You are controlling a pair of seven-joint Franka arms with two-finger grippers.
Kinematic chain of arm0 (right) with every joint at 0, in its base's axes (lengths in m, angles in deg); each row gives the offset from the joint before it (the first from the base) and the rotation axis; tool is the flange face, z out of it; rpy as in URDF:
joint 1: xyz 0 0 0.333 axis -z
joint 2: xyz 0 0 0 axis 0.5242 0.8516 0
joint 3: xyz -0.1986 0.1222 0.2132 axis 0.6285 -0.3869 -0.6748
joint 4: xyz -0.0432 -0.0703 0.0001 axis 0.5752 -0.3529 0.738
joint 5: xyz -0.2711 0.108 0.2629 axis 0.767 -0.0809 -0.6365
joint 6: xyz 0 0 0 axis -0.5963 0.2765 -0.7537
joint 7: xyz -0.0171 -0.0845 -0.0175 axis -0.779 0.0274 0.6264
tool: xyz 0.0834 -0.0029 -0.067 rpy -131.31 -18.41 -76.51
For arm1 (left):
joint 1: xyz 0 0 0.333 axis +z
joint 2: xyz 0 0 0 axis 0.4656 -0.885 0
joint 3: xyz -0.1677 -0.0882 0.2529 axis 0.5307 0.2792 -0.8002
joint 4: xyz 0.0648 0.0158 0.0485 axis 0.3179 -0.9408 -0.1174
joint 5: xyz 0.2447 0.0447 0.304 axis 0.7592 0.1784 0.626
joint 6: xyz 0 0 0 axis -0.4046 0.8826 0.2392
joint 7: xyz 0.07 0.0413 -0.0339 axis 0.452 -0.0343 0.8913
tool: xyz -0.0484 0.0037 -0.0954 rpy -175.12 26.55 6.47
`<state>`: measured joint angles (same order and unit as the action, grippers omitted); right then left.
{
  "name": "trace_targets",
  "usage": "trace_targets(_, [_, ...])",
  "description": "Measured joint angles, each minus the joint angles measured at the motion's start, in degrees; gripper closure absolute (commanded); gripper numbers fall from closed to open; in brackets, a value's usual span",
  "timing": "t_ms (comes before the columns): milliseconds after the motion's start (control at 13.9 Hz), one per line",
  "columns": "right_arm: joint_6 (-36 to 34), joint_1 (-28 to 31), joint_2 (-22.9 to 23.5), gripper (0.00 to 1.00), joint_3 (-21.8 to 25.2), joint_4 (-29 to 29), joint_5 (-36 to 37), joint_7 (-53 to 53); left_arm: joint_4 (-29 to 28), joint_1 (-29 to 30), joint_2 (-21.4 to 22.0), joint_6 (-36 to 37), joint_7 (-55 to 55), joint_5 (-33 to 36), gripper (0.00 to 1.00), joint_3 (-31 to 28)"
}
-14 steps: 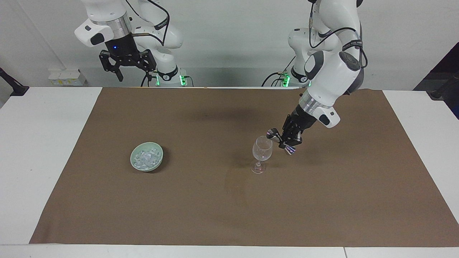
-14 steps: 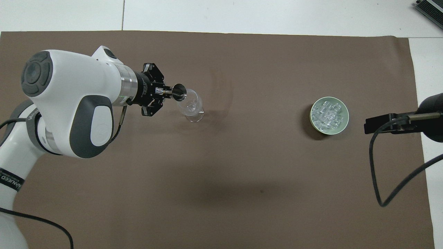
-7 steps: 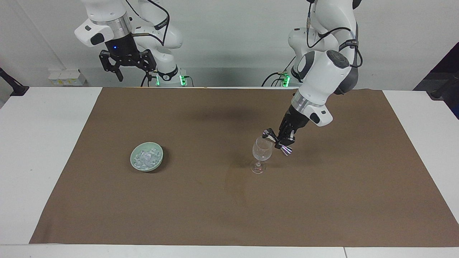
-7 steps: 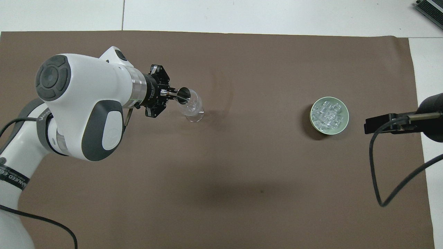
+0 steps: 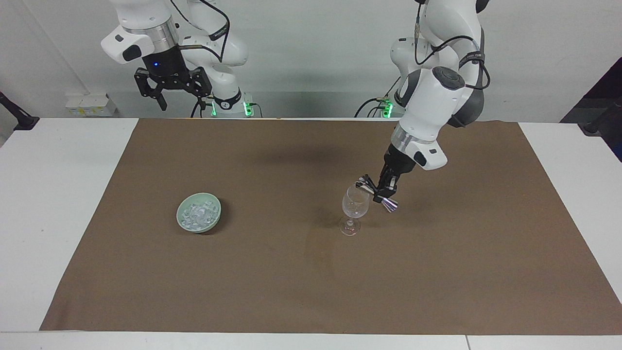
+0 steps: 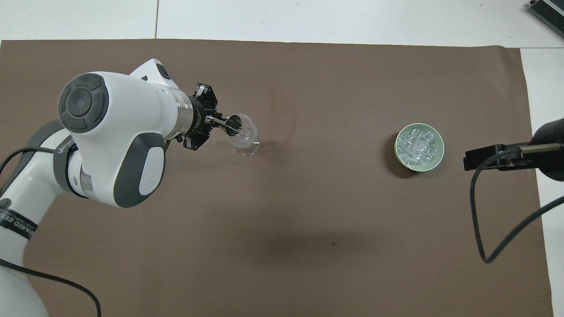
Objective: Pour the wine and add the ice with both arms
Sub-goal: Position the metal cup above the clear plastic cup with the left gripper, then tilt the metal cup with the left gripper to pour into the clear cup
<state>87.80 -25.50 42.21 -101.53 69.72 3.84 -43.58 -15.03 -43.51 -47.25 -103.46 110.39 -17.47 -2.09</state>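
The left gripper (image 5: 379, 190) hangs over the wine glass (image 5: 354, 203), its jaws clamped on a small metal measuring cup (image 6: 234, 122) tipped so its mouth meets the glass rim at about nine o'clock in the overhead view. Since a second ago the left arm (image 5: 430, 104) has drawn its elbow up and in, so the wrist stands steeper; the cup and glass have kept their places. The ice (image 5: 198, 214) lies in the green bowl (image 5: 216, 218) on the brown mat (image 5: 311, 291), toward the right arm's end of the desk (image 5: 43, 194), well apart from the glass. The right gripper (image 5: 171, 95) waits high, jaws wide, unchanged.
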Motion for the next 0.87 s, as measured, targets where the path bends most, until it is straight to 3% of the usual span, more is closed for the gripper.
trace_targets(865, [0.0,0.0,0.0,0.0,0.0,0.0,0.0,0.0,-0.2,-1.4,-0.1,-0.2,-0.4,7.4,1.0,0.1])
